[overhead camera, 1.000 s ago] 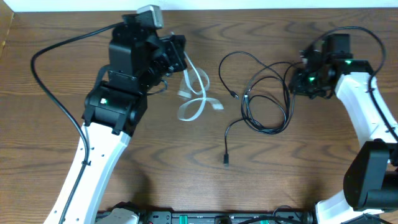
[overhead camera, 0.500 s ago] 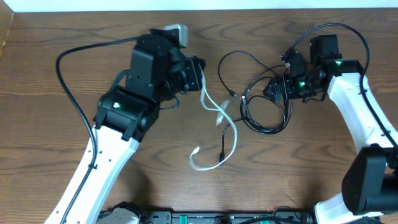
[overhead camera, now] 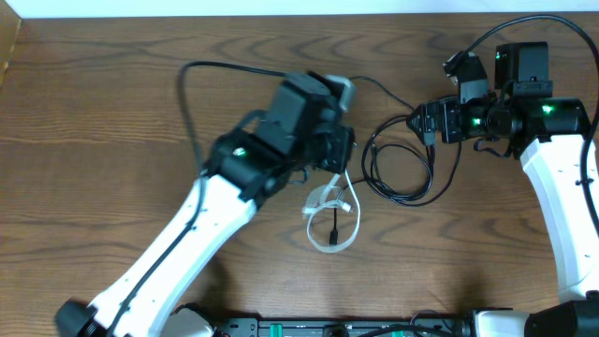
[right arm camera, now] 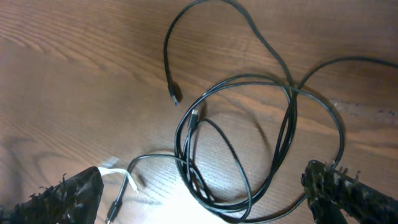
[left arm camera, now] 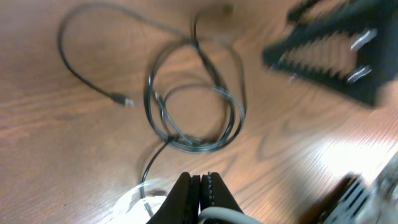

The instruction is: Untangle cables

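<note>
The cables lie mid-table. Thin black cables [overhead camera: 398, 197] form a loose tangled coil, with one plug end [overhead camera: 334, 229] trailing left. A white cable [overhead camera: 328, 199] loops just left of the coil, around that plug end. My left gripper [overhead camera: 342, 159] hangs over the white loop, shut on the white cable [left arm camera: 217, 214], its jaws [left arm camera: 200, 186] pressed together. The black coil [left arm camera: 193, 112] lies ahead of it. My right gripper [overhead camera: 435, 103] hovers at the coil's upper right. It [right arm camera: 205, 193] is wide open and empty above the black coil [right arm camera: 236, 143].
The left arm's thick black wire [overhead camera: 187, 94] arcs over the table behind that arm. The left arm stretches diagonally from the front left to the middle. The table's far edge [overhead camera: 299, 13] meets a white strip. Black equipment [overhead camera: 328, 328] lines the front edge.
My left arm swung right, dragging the white cable from the left to beside the black coil. My right gripper opened wide, let go of the black cables and drew back.
</note>
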Tool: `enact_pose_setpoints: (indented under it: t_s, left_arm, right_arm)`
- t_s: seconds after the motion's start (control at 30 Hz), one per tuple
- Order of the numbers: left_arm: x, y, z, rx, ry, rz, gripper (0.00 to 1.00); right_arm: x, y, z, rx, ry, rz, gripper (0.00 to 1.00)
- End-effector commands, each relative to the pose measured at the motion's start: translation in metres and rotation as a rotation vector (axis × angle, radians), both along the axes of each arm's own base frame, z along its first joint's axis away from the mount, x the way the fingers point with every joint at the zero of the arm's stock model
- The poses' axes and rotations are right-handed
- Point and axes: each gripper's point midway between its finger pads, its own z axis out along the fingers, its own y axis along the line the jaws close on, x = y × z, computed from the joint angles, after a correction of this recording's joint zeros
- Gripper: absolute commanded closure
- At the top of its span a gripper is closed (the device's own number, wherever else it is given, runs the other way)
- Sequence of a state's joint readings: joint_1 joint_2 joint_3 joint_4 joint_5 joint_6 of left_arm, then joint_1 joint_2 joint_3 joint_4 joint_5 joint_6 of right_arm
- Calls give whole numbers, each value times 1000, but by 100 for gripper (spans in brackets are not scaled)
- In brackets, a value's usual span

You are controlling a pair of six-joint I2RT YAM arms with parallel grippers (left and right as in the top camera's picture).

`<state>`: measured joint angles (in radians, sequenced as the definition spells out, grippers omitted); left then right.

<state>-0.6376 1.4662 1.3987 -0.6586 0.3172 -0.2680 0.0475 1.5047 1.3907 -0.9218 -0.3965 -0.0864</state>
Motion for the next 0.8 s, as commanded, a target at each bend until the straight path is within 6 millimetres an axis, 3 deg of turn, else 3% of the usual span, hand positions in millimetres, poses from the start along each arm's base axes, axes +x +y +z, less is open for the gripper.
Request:
enact_pose_setpoints:
  t_s: [0.0, 0.17, 0.23, 0.33, 0.4, 0.6, 0.77]
  left_arm:
    - [-5, -9, -28, 96, -14, -134, 92]
    - [0, -11, -45, 152, -27, -191, 83]
    - [0, -11, -46, 168, -54, -225, 71]
    - [5, -5, -47, 219, -101, -233, 43]
    - [11, 1, -45, 251, -125, -202, 38]
    - [15, 19, -14, 211, -177, -131, 37]
    - [17, 60, 21, 133, -169, 41, 37]
  right_arm:
    - [1, 3, 3, 6, -2, -1, 1]
    - [-1, 0, 1, -7, 9, -9, 1]
    - [-2, 0, 0, -7, 14, -9, 1]
    - [-3, 0, 0, -8, 18, -8, 1]
    - [-4, 0, -1, -8, 23, -8, 1]
    - [-16, 5, -9, -11, 80, 6, 1]
    - [-38, 17, -24, -24, 203, 24, 4]
